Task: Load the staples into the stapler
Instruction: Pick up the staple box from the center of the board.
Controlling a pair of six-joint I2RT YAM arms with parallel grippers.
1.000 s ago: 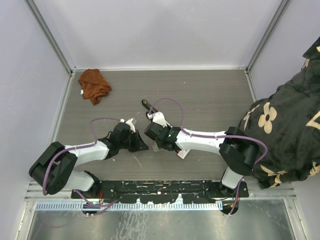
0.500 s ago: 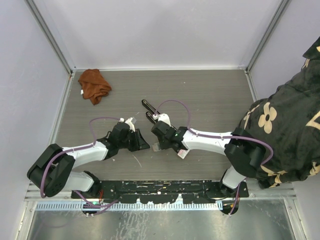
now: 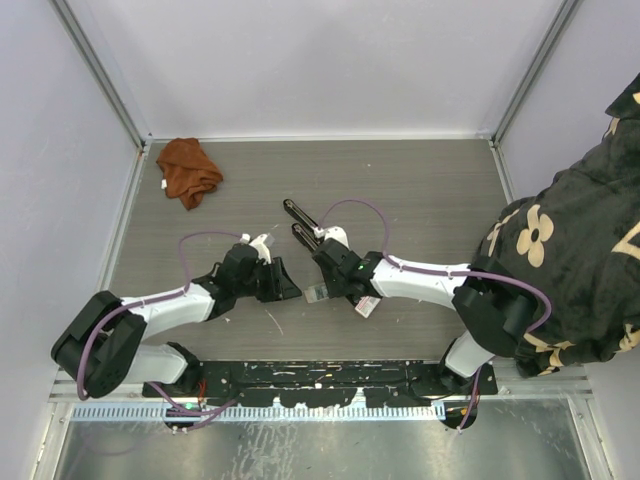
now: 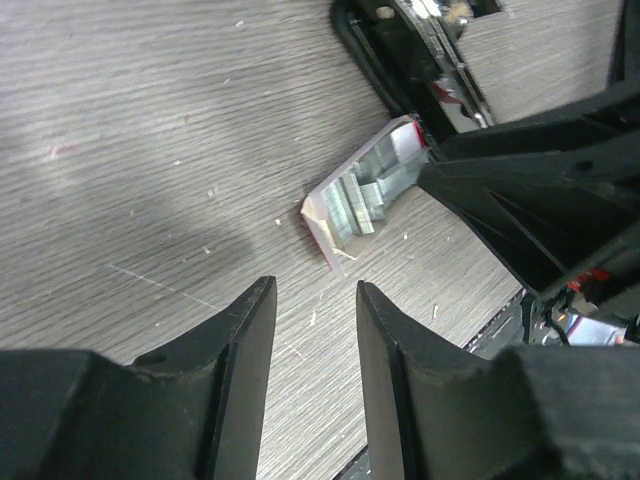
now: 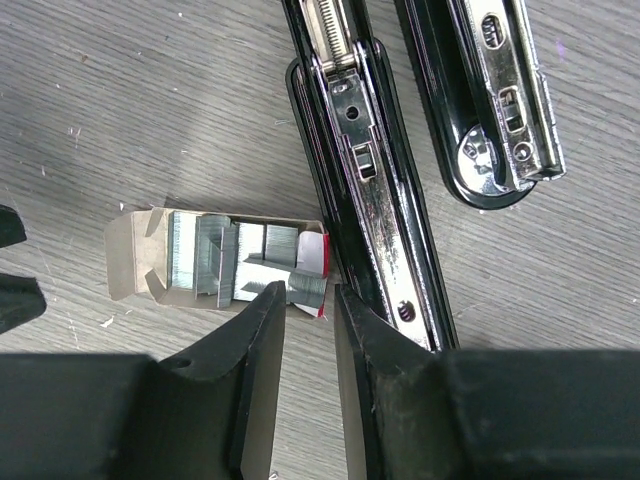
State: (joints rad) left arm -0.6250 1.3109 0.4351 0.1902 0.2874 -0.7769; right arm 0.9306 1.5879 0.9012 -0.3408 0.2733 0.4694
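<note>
Silvery staples [image 5: 215,260] lie just beyond the slightly parted right hand [image 5: 308,300].

The top camera looks down from above the table [image 3: 430,200], while both close wrist cameras share the staples [image 4: 355,200].

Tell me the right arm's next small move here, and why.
Probably draw the right end effector away to the right, leaving room for the left. Its jaws stand apart, holding nothing, just above the open box, and the stapler lies opened alongside, its metal track showing.
</note>
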